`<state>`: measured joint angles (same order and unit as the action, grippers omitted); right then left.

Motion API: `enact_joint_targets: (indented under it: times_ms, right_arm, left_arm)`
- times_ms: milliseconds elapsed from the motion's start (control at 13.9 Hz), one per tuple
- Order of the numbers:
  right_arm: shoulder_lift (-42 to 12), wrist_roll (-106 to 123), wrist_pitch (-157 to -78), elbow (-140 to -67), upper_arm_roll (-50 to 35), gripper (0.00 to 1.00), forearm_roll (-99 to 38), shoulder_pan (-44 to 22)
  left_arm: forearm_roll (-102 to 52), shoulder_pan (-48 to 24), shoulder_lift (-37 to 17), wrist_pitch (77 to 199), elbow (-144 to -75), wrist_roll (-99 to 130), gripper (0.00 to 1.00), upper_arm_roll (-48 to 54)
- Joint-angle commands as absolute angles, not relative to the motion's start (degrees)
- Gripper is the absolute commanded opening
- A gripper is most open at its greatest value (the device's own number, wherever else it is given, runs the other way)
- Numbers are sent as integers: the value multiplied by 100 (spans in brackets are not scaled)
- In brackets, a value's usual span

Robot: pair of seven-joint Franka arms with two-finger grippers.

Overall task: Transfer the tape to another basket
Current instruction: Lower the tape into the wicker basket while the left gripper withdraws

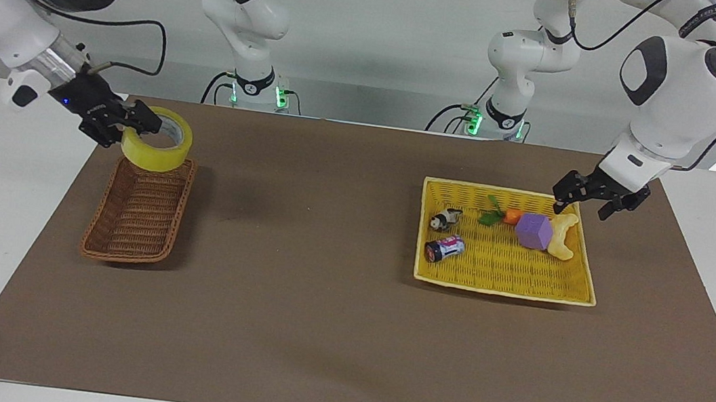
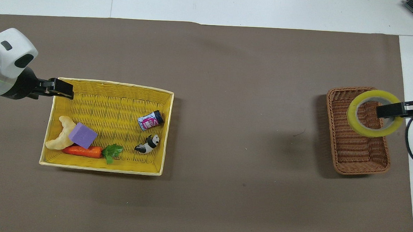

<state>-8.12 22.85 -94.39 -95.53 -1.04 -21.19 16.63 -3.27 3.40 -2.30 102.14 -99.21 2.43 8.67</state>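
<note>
I have the tape (image 1: 155,147) pinched in the right gripper (image 1: 128,121), at the left of the facing view; the claw comes in from the frame's left edge with its fingers clamped on the roll's wall, one inside the core hole and one outside. The roll lies flat, hole up, hanging over the upper end of the brown basket (image 1: 139,215) in that view. In the overhead view the tape (image 2: 373,113) sits at the right of the frame over the basket's (image 2: 356,150) upper part, the claw (image 2: 389,110) entering from the right edge. I cannot tell whether the roll touches the wicker rim.

The left gripper (image 1: 592,199) hangs spread, holding nothing, at the upper right corner of the yellow tray basket (image 1: 431,275) in the facing view, just above the pale crescent-shaped toy (image 1: 564,236).
</note>
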Motion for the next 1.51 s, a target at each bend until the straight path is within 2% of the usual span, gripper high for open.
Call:
enact_joint_targets:
  times_ms: [0, 143, 287, 573, 789, 860, 932, 1004, 1219, 1434]
  right_arm:
    - [-1055, 2915, -10105, -9921, -132, 0, -1279, 1662]
    - [-1221, 3032, -10675, -10299, -123, 0, -1178, 1687]
    - [-1440, 3102, -11239, -10625, -132, 0, -1169, 1731]
    - [-1818, 3487, -11504, -10635, -132, 0, -1160, 1968]
    - [-1872, 3516, -11549, -10635, -132, 0, -1160, 1978]
    - [-1872, 3507, -11558, -10635, -132, 9, -1160, 1969]
    - [-1881, 3489, -11575, -10635, -123, 68, -1160, 1917]
    - [-1881, 3411, -11575, -10635, -132, 100, -1160, 1916]
    - [-1933, 3244, -11593, -10486, -132, 100, -1195, 1916]
    - [-1977, 2613, -11811, -9986, -158, 100, -1117, 1724]
  left_arm:
    - [-220, -76, -211, 10003, -9791, 220, 100, 347]
    - [-272, -561, -167, 9888, -9756, 228, 100, -358]
    - [-281, -501, -19, 9722, -9686, 220, 100, -395]
    - [-281, -598, 167, 9659, -9712, 246, 100, -352]
    - [-281, -589, 202, 9371, -9695, 237, 100, -360]
    - [-273, -589, 228, 9291, -9677, 229, 100, -378]
    - [-272, -554, 350, 9212, -9677, 229, 100, -361]
    - [-281, -536, 369, 9176, -9694, 246, 100, -360]
    - [-272, -528, 360, 9246, -9677, 255, 100, -360]
    - [-272, -484, 360, 9255, -9677, 264, 100, -431]
